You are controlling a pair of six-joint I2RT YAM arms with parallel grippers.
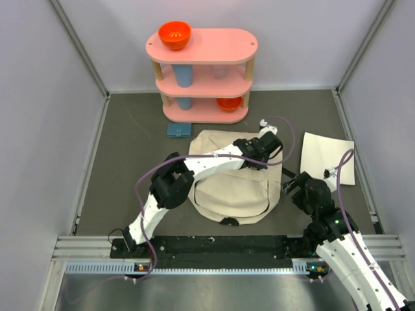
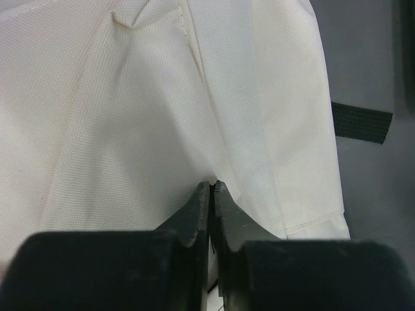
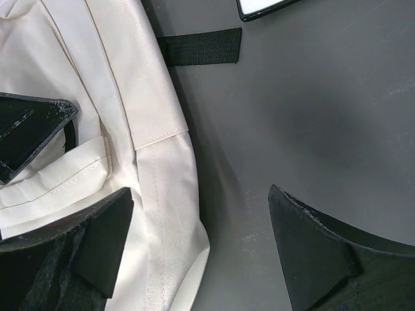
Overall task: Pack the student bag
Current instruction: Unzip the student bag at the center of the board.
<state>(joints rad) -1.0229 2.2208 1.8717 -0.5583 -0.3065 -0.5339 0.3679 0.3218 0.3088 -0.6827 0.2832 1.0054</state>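
The student bag (image 1: 233, 188), a cream canvas backpack, lies flat at the table's middle. My left gripper (image 1: 264, 150) reaches across it to its far right corner. In the left wrist view the bag's cloth (image 2: 130, 116) fills most of the frame. There the left gripper (image 2: 213, 184) has its jaws pressed together, with a thin black strip that looks like a zipper pull between them. My right gripper (image 1: 292, 184) stands open by the bag's right side. In the right wrist view the right gripper (image 3: 201, 194) straddles the edge of the bag (image 3: 149, 97), with only that edge and bare table between its fingers.
A black strap (image 3: 201, 46) sticks out from the bag's right side. A flat white sheet (image 1: 329, 157) lies at the right. A pink shelf (image 1: 202, 71) at the back holds an orange bowl (image 1: 174, 34) and a blue cup (image 1: 184, 74). A blue pad (image 1: 178, 129) lies before it.
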